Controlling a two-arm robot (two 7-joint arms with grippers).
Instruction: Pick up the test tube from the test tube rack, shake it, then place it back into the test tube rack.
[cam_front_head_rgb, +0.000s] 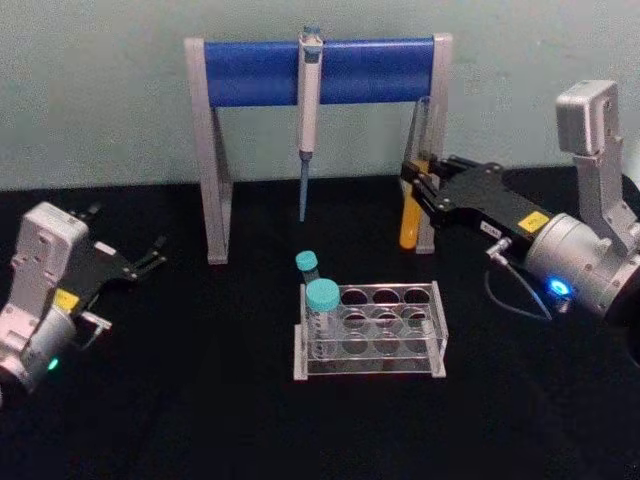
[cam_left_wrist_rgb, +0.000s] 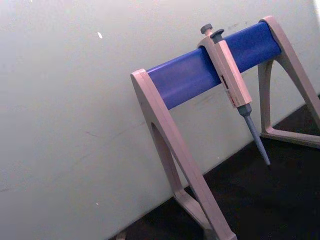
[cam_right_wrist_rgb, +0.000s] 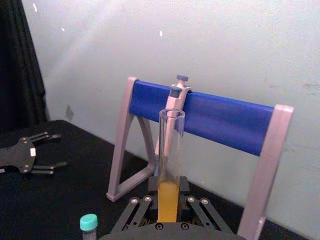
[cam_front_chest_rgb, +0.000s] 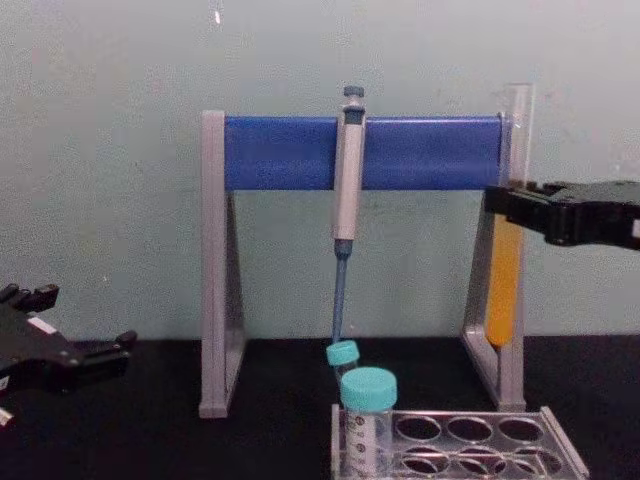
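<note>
The test tube (cam_front_head_rgb: 409, 225) is a long clear glass tube with orange-yellow liquid in its lower part. It hangs upright above the table, behind and to the right of the test tube rack (cam_front_head_rgb: 438, 335). My right gripper (cam_front_head_rgb: 416, 180) is shut on the tube's middle. From the chest, the tube (cam_front_chest_rgb: 503, 290) hangs in the right gripper (cam_front_chest_rgb: 508, 203), well above the rack (cam_front_chest_rgb: 562, 442). The right wrist view has the tube (cam_right_wrist_rgb: 171, 145) standing up out of the gripper (cam_right_wrist_rgb: 168, 202). My left gripper (cam_front_head_rgb: 150, 258) rests open at the far left.
Two teal-capped vials (cam_front_head_rgb: 322, 295) stand at the rack's left end. A tall grey stand with a blue crossbar (cam_front_head_rgb: 260, 70) stands behind, with a pipette (cam_front_head_rgb: 308, 100) hanging from it. The tube is close in front of the stand's right leg (cam_front_head_rgb: 432, 150).
</note>
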